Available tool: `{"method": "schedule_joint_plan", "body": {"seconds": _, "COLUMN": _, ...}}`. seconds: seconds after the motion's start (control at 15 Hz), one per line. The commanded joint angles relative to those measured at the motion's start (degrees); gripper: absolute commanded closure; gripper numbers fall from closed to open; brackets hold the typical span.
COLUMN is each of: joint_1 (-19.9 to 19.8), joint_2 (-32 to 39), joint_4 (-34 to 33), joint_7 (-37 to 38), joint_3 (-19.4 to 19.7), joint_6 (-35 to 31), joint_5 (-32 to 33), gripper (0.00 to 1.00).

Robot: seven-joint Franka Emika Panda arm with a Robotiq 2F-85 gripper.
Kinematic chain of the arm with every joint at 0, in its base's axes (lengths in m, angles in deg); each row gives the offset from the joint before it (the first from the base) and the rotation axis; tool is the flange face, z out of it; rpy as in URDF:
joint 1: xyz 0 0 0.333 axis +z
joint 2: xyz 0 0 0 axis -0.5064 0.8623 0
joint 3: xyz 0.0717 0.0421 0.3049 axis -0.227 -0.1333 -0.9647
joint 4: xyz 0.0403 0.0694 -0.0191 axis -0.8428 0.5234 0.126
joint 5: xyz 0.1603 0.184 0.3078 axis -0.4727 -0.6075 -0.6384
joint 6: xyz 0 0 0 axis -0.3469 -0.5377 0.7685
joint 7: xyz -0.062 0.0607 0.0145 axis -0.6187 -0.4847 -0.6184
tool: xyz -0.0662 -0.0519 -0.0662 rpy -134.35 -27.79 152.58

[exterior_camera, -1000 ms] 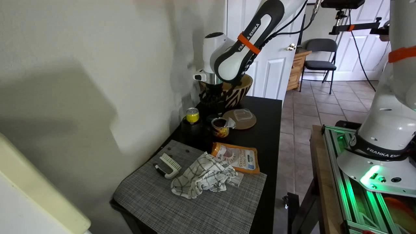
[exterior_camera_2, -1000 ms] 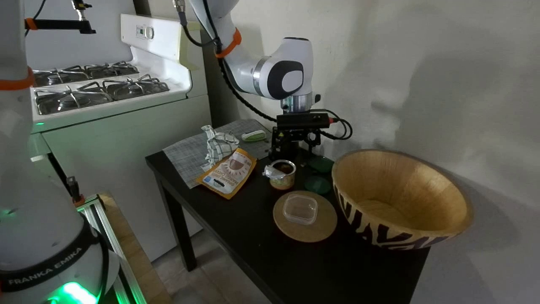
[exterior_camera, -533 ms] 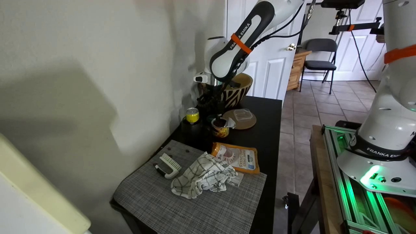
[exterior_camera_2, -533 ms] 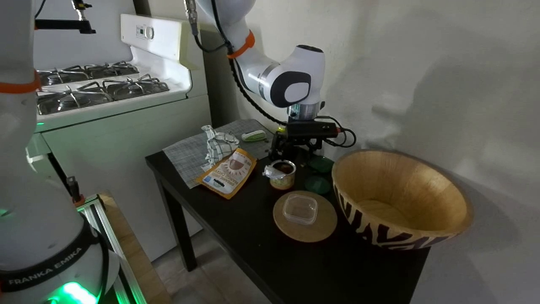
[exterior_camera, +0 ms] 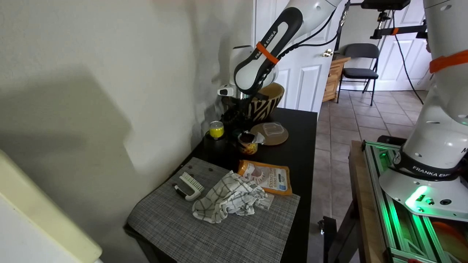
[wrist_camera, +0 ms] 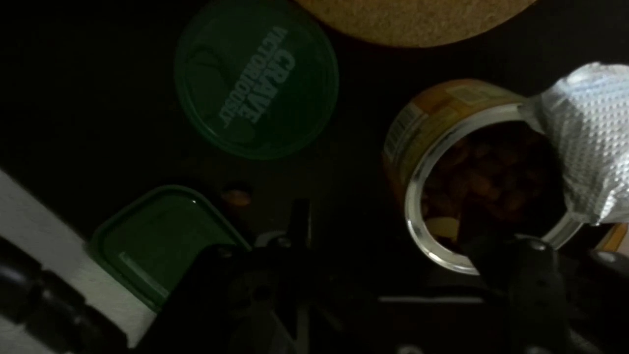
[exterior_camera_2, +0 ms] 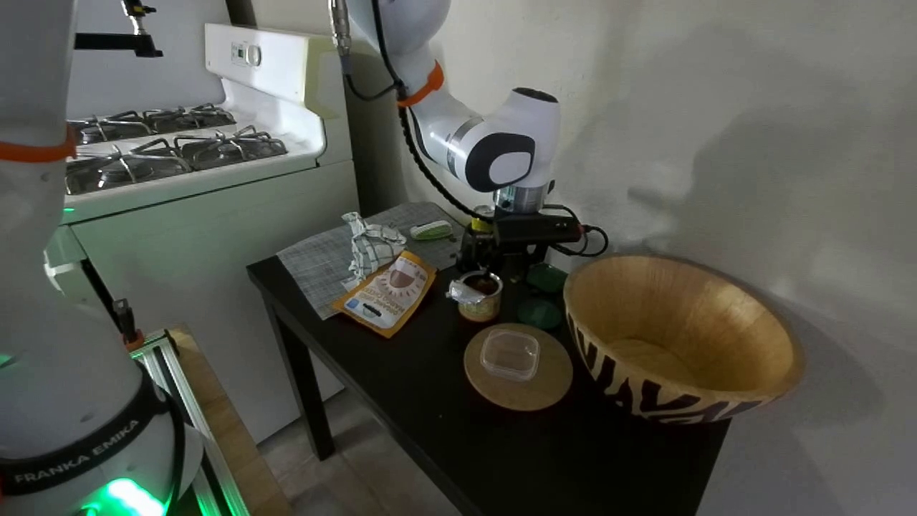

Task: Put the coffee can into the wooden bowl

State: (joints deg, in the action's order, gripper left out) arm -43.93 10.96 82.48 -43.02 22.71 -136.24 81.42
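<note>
While the gripper (wrist_camera: 390, 233) has its fingers spread, one over the open mouth of the can (exterior_camera_2: 478, 311) on the table (exterior_camera_2: 609, 466), prob. best to lower straight down & pinch one wall. Keep off the foil (wrist_camera: 594, 142) & lift level, b/c contents (wrist_camera: 491, 167) could spill b4 the bowl (exterior_camera_2: 706, 308).

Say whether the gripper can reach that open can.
Probably yes: the open gripper hangs close, one finger overlapping the can in the wrist view; nothing seems between them, though the peeled foil could snag.
</note>
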Motion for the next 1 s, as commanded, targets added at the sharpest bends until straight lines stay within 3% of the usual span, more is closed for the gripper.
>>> {"method": "schedule_joint_plan", "body": {"seconds": 0.0, "joint_1": 0.49, "joint_2": 2.11, "joint_4": -1.92, "joint_7": -1.34, "joint_3": -0.21, "joint_6": 1.38, "joint_5": -0.15, "gripper": 0.22}}
{"method": "schedule_joint_plan", "body": {"seconds": 0.27, "joint_1": 1.08, "joint_2": 2.85, "joint_4": -2.42, "joint_7": -1.06, "joint_3": -0.14, "joint_6": 1.71, "joint_5": 0.24, "gripper": 0.27}}
{"method": "schedule_joint_plan", "body": {"seconds": 0.33, "joint_1": 1.25, "joint_2": 3.05, "joint_4": -2.58, "joint_7": -0.91, "joint_3": -0.11, "joint_6": 1.75, "joint_5": 0.34, "gripper": 0.46}}
{"method": "schedule_joint_plan", "body": {"seconds": 0.47, "joint_1": 1.45, "joint_2": 3.32, "joint_4": -2.85, "joint_7": -0.78, "joint_3": -0.10, "joint_6": 1.82, "joint_5": 0.52, "gripper": 0.51}}
{"method": "schedule_joint_plan", "body": {"seconds": 0.87, "joint_1": 2.52, "joint_2": 1.60, "joint_4": -2.24, "joint_7": -0.18, "joint_3": -0.01, "joint_6": 3.45, "joint_5": 1.10, "gripper": 0.99}}
{"method": "schedule_joint_plan", "body": {"seconds": 0.93, "joint_1": 2.81, "joint_2": 1.25, "joint_4": -2.11, "joint_7": 0.10, "joint_3": 0.08, "joint_6": 4.00, "joint_5": 1.20, "gripper": 1.00}}
